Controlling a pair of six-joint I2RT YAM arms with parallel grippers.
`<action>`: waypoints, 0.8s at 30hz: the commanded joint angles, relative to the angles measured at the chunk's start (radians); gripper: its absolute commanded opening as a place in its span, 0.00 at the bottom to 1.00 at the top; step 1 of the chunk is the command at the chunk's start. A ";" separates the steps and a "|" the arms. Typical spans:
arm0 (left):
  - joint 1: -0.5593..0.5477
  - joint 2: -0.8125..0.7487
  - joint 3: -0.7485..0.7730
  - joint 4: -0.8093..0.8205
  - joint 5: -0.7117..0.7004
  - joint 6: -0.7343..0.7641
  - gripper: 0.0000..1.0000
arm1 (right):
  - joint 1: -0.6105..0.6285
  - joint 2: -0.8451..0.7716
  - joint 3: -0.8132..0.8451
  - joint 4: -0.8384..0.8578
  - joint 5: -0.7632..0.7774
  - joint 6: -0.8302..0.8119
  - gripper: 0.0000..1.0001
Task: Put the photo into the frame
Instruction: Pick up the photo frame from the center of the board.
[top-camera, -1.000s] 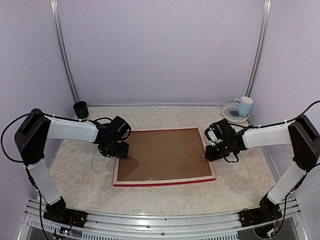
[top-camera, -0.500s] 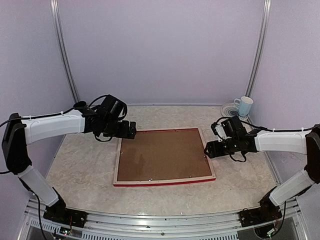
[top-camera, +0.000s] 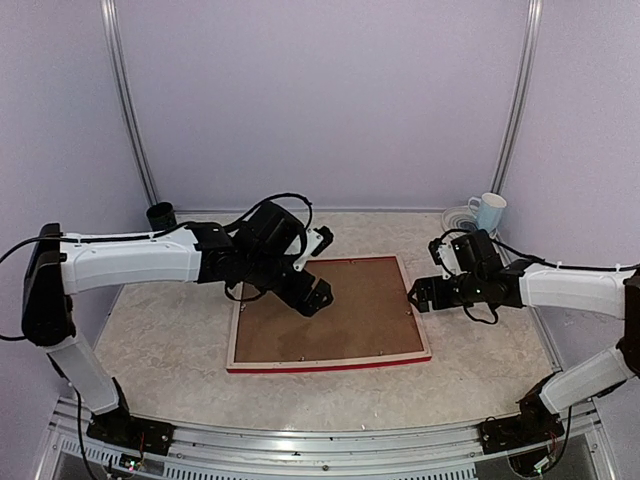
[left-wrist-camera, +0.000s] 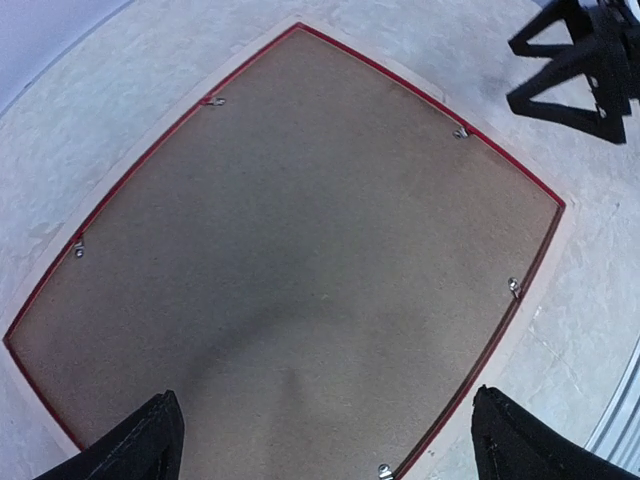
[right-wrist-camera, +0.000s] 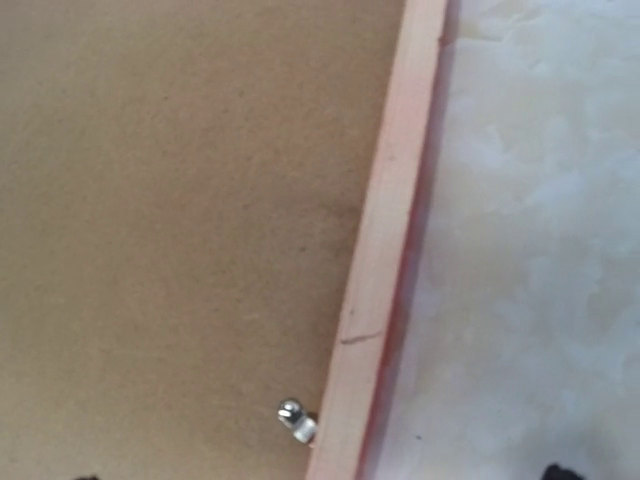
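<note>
Seen from above, the red-edged frame (top-camera: 320, 362) lies face down at the middle of the marbled counter (top-camera: 160, 330), pale wood back up, with the brown backing board (top-camera: 360, 310) seated inside it. The left hand (top-camera: 312, 298) hovers over the board, a little toward 9 o'clock of its middle; its wrist camera shows the fingers (left-wrist-camera: 140, 445) spread wide and released, with nothing between them. The right hand (top-camera: 417, 297) sits at the frame's 3 o'clock edge, also released and gripping nothing. Its own camera looks down on the wooden rim and a small metal clip (right-wrist-camera: 295, 420) beside it. A dark mug (top-camera: 161, 218) stands at 10 o'clock of the frame, well apart. A pale mug (top-camera: 488, 211) rests on a patterned plate (top-camera: 460, 228) at 2 o'clock
</note>
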 joint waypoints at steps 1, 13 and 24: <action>-0.075 0.078 0.035 -0.012 0.049 0.108 0.99 | -0.019 -0.039 -0.021 0.019 0.050 0.009 0.96; -0.226 0.188 0.050 -0.020 0.038 0.167 0.90 | -0.038 -0.113 -0.042 -0.032 0.040 0.058 0.95; -0.251 0.224 -0.034 0.049 0.018 0.213 0.69 | -0.037 -0.209 -0.052 -0.111 0.027 0.107 0.94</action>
